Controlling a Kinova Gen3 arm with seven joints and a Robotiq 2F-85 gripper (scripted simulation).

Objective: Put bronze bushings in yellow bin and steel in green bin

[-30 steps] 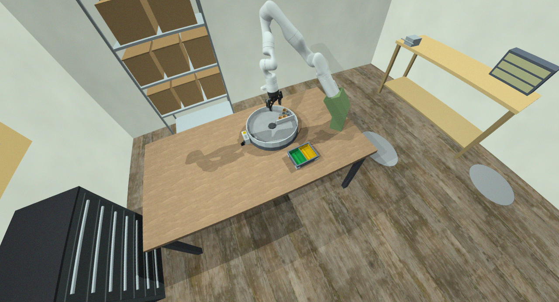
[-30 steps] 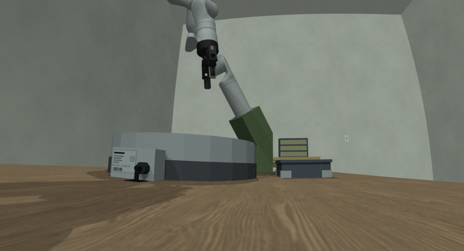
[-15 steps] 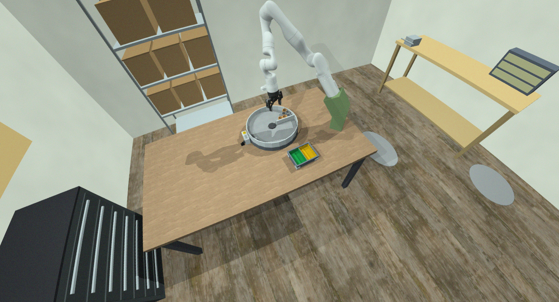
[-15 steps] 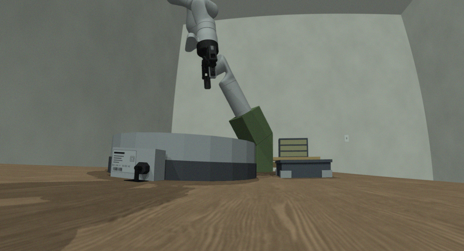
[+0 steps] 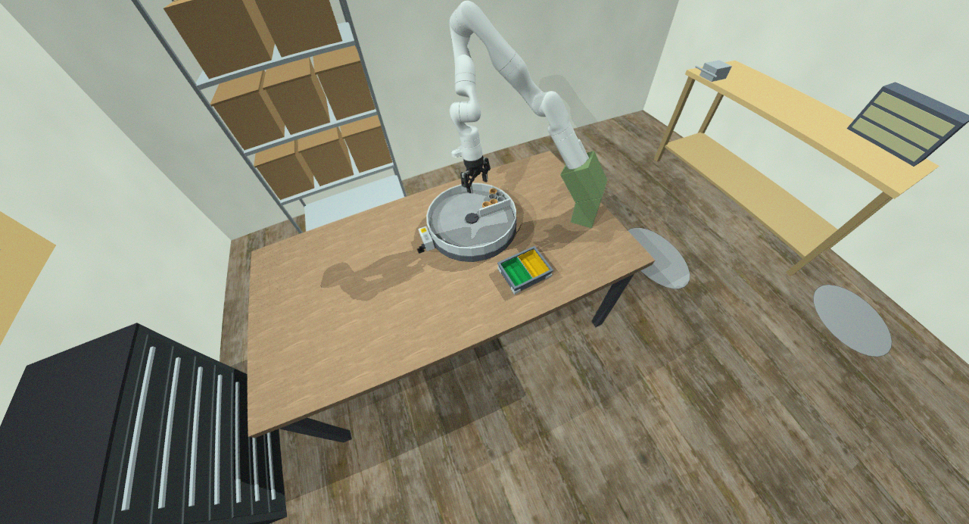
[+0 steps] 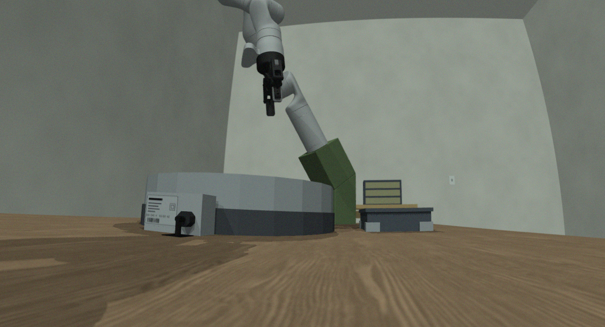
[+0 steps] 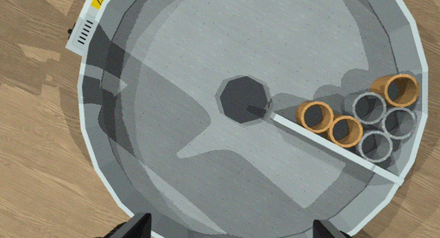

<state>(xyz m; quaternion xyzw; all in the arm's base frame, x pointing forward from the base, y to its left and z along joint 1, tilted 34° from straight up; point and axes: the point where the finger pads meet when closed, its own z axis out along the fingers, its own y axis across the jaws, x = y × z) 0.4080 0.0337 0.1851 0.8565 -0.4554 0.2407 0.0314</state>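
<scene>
- Fully spread, the end effector [image 5: 477,180] [image 6: 270,109] [image 7: 232,228] holds nothing, hovering above the turntable [image 5: 471,246] [image 6: 254,193] [image 7: 424,93], likely awaiting a pick.
- Three bronze bushings [image 7: 346,146] and three steel bushings [image 7: 375,161] stand bunched by the divider [image 7: 337,149], probably swept there.
- Bins wait near the desk's [image 5: 379,331] [image 6: 338,278] [image 7: 31,128] front edge.

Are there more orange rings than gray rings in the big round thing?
No, the wrist view shows three bronze bushings and three steel bushings in the turntable.
</scene>
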